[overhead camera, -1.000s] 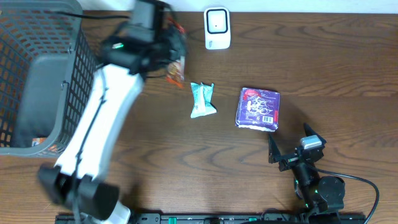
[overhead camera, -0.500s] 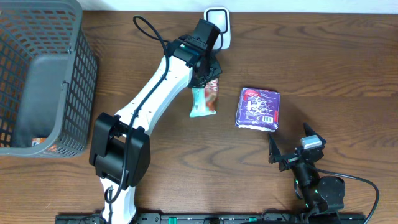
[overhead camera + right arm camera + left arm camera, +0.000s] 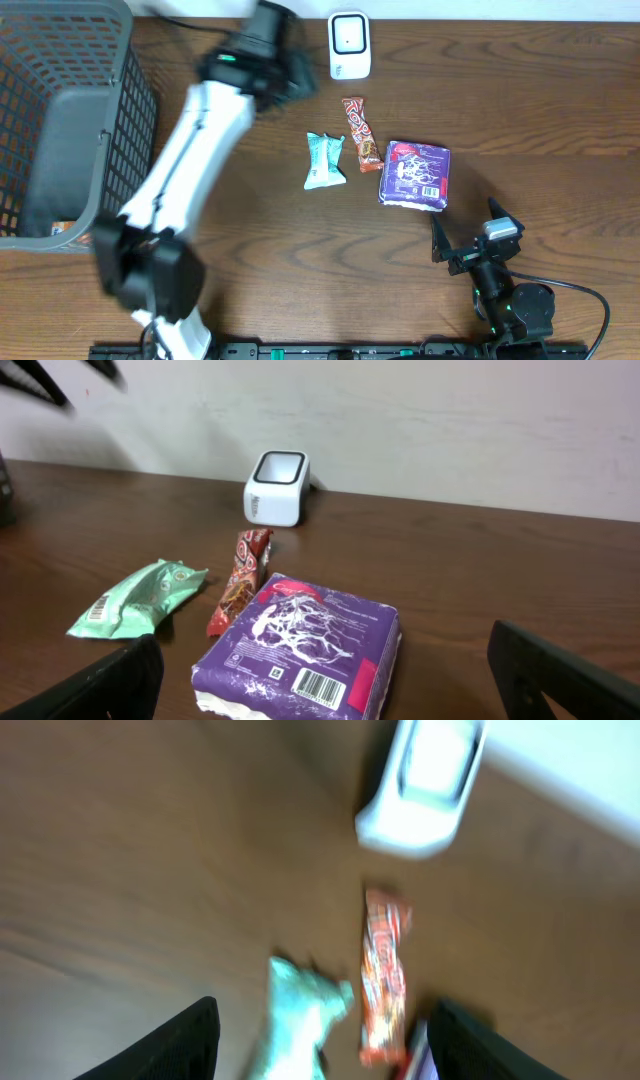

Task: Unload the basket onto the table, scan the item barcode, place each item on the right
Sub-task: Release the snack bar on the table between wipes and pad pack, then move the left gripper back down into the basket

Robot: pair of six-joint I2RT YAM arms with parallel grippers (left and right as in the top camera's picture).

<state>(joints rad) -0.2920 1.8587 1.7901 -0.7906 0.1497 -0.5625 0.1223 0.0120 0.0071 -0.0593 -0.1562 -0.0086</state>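
Candy bar (image 3: 360, 131) beside purple pack (image 3: 415, 175)

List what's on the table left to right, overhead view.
Gray basket → green packet → orange candy bar → purple package. The scanner is left out because it spans both packet and bar.

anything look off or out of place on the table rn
Nothing spilled or damaged. The red snack bar lies slightly askew, its lower end crowding the purple pack; whether they touch is unclear. The green pouch and scanner look normal.
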